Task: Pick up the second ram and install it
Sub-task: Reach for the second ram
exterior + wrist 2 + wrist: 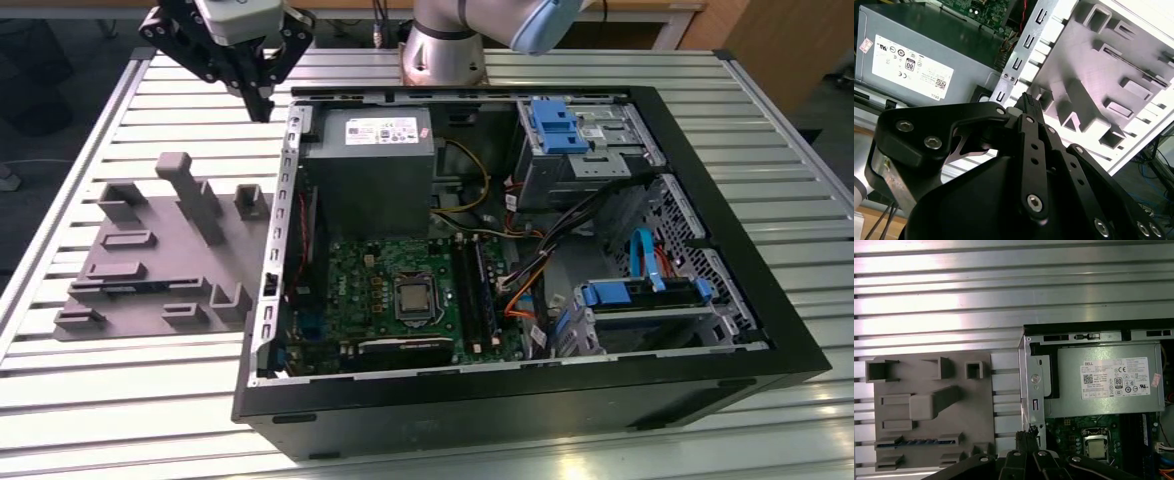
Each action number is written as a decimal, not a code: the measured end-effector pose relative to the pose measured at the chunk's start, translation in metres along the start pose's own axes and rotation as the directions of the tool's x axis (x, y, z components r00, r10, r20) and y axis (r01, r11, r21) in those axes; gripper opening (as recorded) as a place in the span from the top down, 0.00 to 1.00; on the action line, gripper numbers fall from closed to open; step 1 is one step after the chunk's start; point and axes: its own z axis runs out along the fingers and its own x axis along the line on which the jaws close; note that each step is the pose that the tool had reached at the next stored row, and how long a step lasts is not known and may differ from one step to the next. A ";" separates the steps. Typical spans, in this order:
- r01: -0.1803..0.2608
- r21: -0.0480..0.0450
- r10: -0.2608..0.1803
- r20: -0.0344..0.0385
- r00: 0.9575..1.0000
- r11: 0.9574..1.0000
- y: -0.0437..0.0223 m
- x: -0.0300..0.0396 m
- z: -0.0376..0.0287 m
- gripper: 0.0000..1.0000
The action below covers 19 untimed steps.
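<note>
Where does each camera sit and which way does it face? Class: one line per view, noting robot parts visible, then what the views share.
Exterior view: off the arm, high, looking down at the open computer case, the grey holder at the exterior view's left, the arm's base and the gripper.
First wrist view: on the arm, looking down past the gripper at the holder, where the second ram lies slotted.
Second wrist view: on the arm, looking slantwise along the gripper toward the power supply.
Shared: gripper, holder, power supply.
</note>
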 end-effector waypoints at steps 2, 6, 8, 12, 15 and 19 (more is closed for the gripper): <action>0.000 0.000 0.000 0.000 1.000 1.000 -0.0001 0.0005 -0.0001 0.89; 0.000 0.000 0.000 0.000 1.000 1.000 -0.0001 0.0015 0.0000 0.89; 0.000 0.000 0.000 0.000 1.000 1.000 -0.0002 0.0031 -0.0001 0.89; 0.000 0.000 0.000 0.000 1.000 1.000 -0.0003 0.0040 -0.0001 0.89; 0.000 0.000 0.000 0.000 1.000 1.000 -0.0004 0.0046 -0.0001 0.89; 0.000 0.000 0.000 0.000 1.000 1.000 -0.0004 0.0054 -0.0002 0.89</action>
